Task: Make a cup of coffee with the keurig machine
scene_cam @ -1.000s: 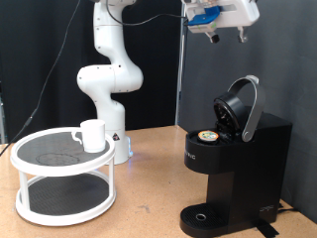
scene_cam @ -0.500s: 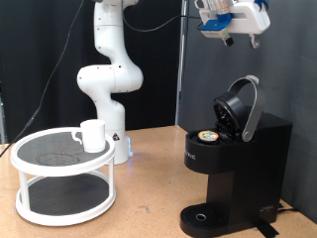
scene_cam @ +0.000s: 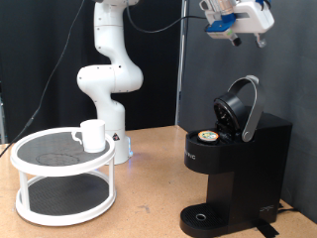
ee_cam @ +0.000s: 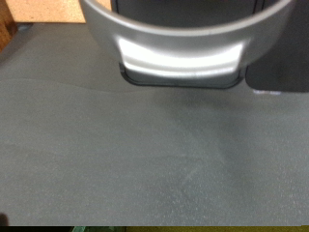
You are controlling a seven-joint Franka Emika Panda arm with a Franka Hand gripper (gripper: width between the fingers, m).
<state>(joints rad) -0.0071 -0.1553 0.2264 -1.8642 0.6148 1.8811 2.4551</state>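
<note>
Gripper [scene_cam: 239, 38] at upper right of exterior frame, high above keurig [scene_cam: 236, 164]; jaws open. Keurig lid raised, pod [scene_cam: 207, 137] seated. Cup [scene_cam: 92, 135] on white rack [scene_cam: 63, 175], lower left.

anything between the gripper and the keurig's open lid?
No. In the exterior view the gripper hangs above the keurig machine, with only open air down to its raised lid.

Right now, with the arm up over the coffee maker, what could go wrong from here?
The keurig machine has its lid up over a seated pod; the gripper, high above it, could knock the raised lid on a careless descent. The cup sits on the white rack, not on the drip base, so brewing now would likely spill.
</note>
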